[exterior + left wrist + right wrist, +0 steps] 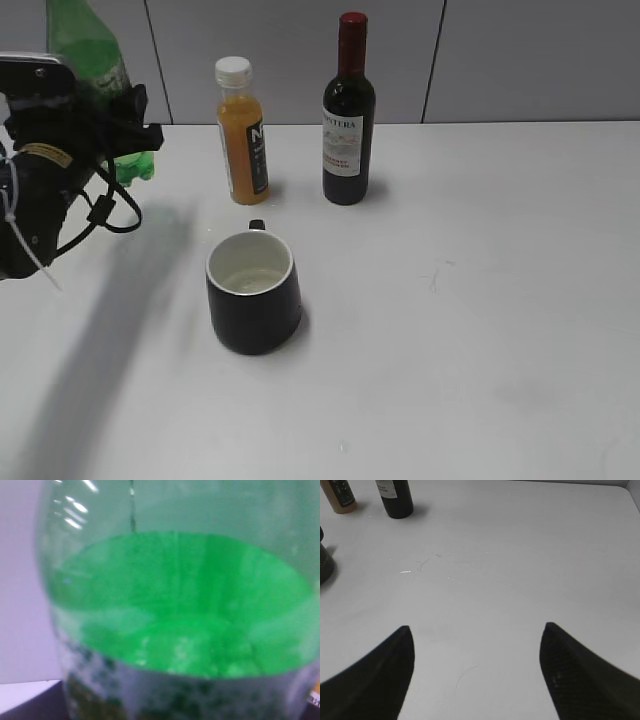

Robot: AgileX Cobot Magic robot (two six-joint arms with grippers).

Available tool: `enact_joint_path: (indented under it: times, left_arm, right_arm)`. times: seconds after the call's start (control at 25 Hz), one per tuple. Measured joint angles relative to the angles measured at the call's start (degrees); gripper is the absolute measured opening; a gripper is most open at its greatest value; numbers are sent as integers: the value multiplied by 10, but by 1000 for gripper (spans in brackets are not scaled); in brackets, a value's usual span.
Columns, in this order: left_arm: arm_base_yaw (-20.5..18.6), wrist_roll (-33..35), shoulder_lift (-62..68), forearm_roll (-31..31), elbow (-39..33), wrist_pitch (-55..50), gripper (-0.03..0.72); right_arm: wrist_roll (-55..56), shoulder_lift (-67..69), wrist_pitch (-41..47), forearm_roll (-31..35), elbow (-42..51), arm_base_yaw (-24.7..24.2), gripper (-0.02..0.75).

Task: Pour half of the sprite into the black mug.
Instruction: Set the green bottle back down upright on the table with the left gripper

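The left gripper [125, 125] clamps the sprite [92, 60], part full, while the mug [253, 292] holds little; right gripper [476, 645] gapes.

On the white table [480, 330] stand the black mug [254, 292], an orange juice bottle [242, 132] and a wine bottle [348, 110].
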State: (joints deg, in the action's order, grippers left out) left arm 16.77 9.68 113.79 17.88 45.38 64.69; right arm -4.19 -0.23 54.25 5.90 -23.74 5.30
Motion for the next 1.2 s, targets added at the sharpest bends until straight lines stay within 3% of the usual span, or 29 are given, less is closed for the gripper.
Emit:
enact_joint_path:
  times: [0.28,0.88,1.04,1.2]
  left_arm:
    - [-17,-1,75,-2,44,6,452]
    - [-21,-23,119,-8,45,20,456]
    - [-21,-23,117,-10,45,31,637]
    - [-21,-23,101,-11,45,42,677]
  right_arm:
    - [0,0,0,0,0,0,589]
    - [0,0,0,0,0,0,589]
    - [0,0,0,0,0,0,589]
    - [0,0,0,0,0,0,589]
